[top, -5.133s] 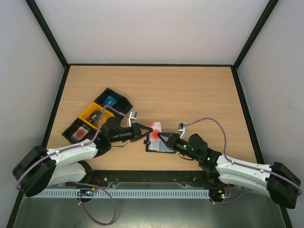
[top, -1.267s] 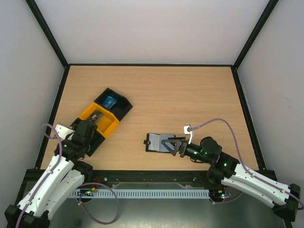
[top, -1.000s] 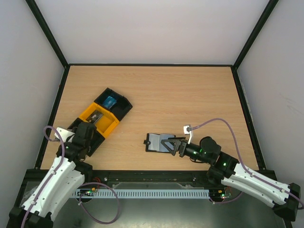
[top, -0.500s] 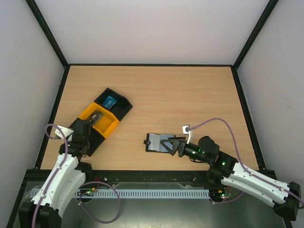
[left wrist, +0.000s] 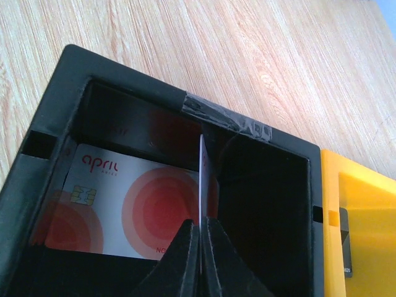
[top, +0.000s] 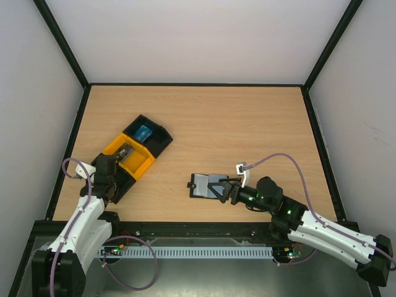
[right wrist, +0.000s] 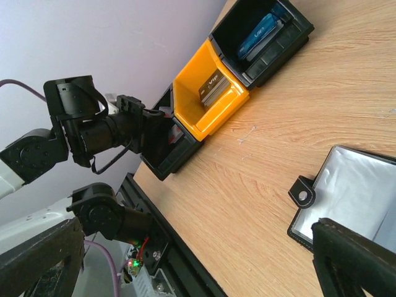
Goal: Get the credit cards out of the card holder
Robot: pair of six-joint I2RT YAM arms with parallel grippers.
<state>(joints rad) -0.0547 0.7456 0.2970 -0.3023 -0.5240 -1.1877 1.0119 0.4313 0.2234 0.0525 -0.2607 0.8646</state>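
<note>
The card holder lies open on the table, black-edged with its grey inner panel facing up. My right gripper is open wide at its near end, raised clear of the panel. My left gripper is shut on a thin credit card, seen edge-on. It hangs over the near black tray. A white credit card with red circles lies flat in that tray. In the top view the left gripper covers the tray's inside.
An orange tray holding a dark card adjoins the near black tray. Beyond it a second black tray holds a blue card. The table's black front rail runs just below both arms.
The left arm has swung its elbow back toward the near-left corner, its gripper moving over the near black tray. The right arm and card holder have barely shifted.
</note>
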